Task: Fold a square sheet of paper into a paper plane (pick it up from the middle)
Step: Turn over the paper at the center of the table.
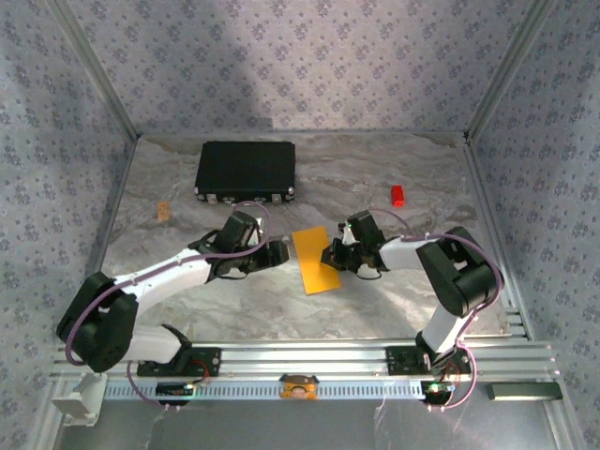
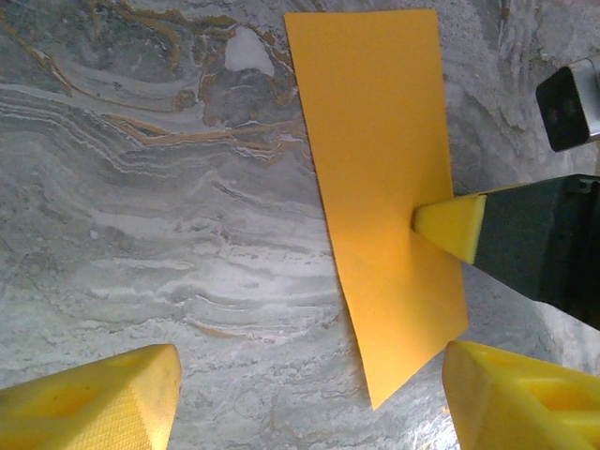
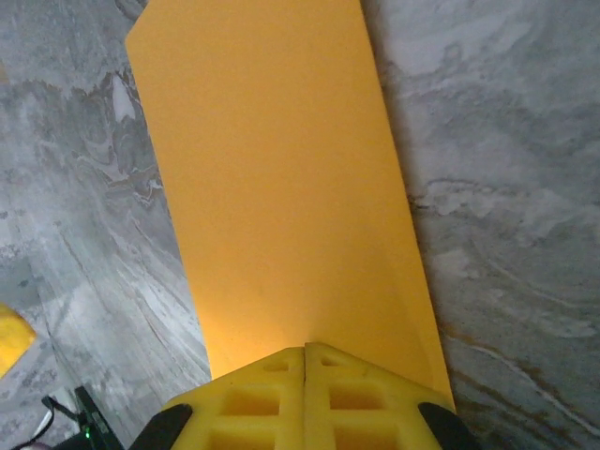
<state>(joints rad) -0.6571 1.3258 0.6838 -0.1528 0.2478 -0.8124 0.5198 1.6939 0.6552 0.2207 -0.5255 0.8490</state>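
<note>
Orange sheet of paper (image 1: pixel 316 260), apparently folded once into a narrow strip; right gripper (image 3: pixel 305 352) presses down on it, left gripper (image 1: pixel 273 253) gapes nearby. Nose and wing folds remain.

**Orange sheet sitting flat mid-table, looks folded over**

So the sheet of paper (image 1: pixel 316 261) is bright orange-yellow, plain, no print on it. Right now it reads as a long narrow rectangle rather than a square, clearly longer than it is wide. It lies flat on the grey marbled table (image 1: pixel 394 178), roughly in the middle, turned at a slight angle. Up close (image 2: pixel 384 187) there's no clear crease across it, and the edges (image 3: pixel 281 187) look clean and straight.
</note>
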